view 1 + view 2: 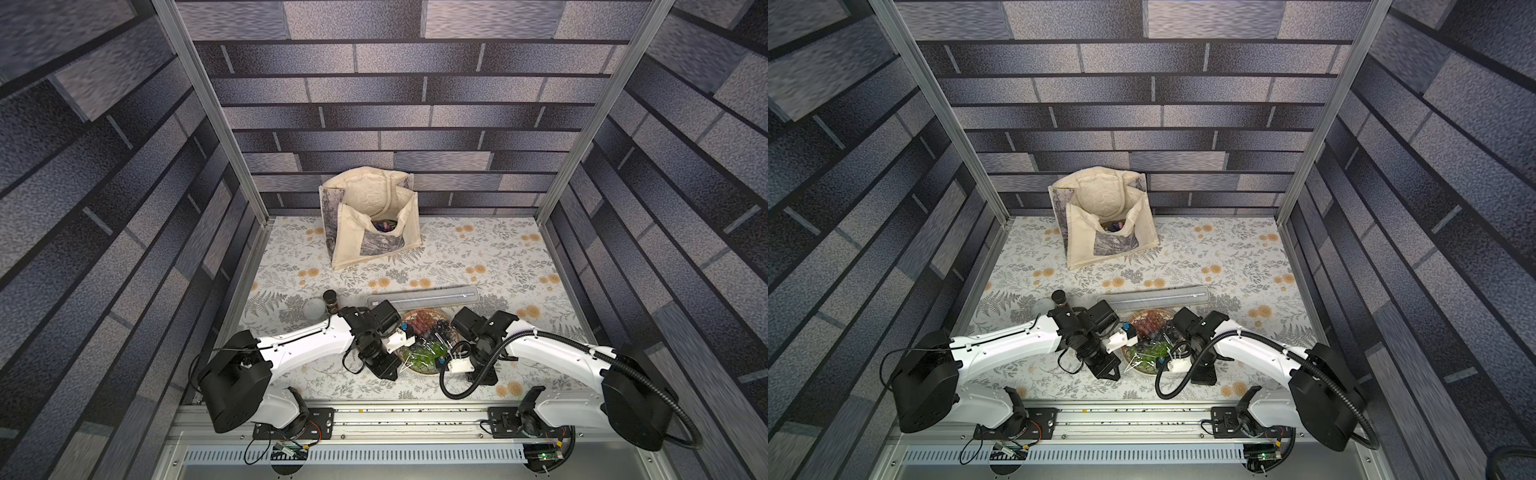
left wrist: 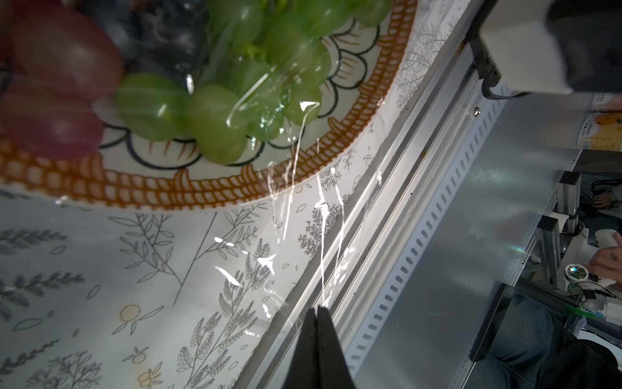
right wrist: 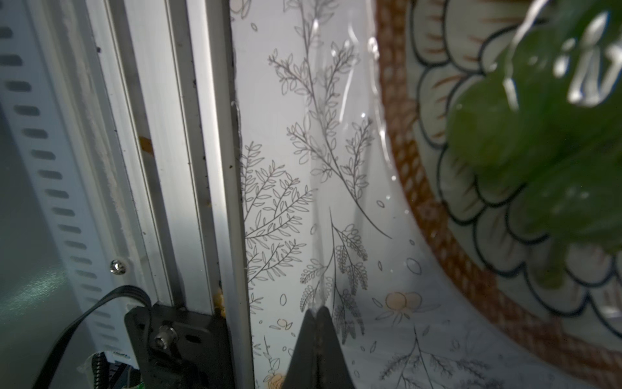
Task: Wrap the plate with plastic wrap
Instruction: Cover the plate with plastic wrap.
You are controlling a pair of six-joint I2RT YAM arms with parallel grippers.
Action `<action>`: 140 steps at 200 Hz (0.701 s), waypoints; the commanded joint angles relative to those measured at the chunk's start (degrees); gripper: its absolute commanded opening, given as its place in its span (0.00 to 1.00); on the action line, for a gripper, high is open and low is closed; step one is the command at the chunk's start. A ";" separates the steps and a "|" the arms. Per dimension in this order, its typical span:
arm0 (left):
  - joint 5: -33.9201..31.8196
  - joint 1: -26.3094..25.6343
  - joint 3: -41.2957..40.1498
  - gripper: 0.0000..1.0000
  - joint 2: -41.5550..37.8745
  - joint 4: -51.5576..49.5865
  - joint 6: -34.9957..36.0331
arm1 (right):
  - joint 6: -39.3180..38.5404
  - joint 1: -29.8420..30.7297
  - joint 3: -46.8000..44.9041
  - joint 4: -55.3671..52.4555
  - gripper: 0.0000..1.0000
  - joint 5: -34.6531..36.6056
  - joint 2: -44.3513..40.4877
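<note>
Left wrist view first. Shows the left pincer (image 2: 318, 308) clenched on a pinch of the plastic wrap (image 2: 286, 188), out past the near rim of the plate (image 2: 134, 188), toward the front edge of the bench (image 2: 101, 269). Reads as a hold meant to keep the film stretched down across the green grapes (image 2: 215, 128), judging by creases fanning from fruit to fingertips.

Right wrist view: same story for the right pincer (image 3: 318, 308), shut tight on a sliver of film, just beside the plate's gold rim. Probably gripped low and outside the rim on both sides, ready for tucking the sheet under or pressing it against the edge.

In a top view: finds the plate between the two wrists, near the front of the bench, with film glinting over the fruit. Just behind it, lying crosswise, the long dispenser box (image 1: 424, 296), likely parked close for a short reach to the plate. Off toward the left arm, a small dark jar (image 1: 330, 300). Farthest back, against the wall, a cream tote bag (image 1: 370, 220), apparently no part of this job.
</note>
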 commanded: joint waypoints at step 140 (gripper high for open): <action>-3.87 9.06 6.30 0.07 10.81 -0.52 -0.83 | 16.96 0.49 -5.63 13.80 0.21 11.06 -4.00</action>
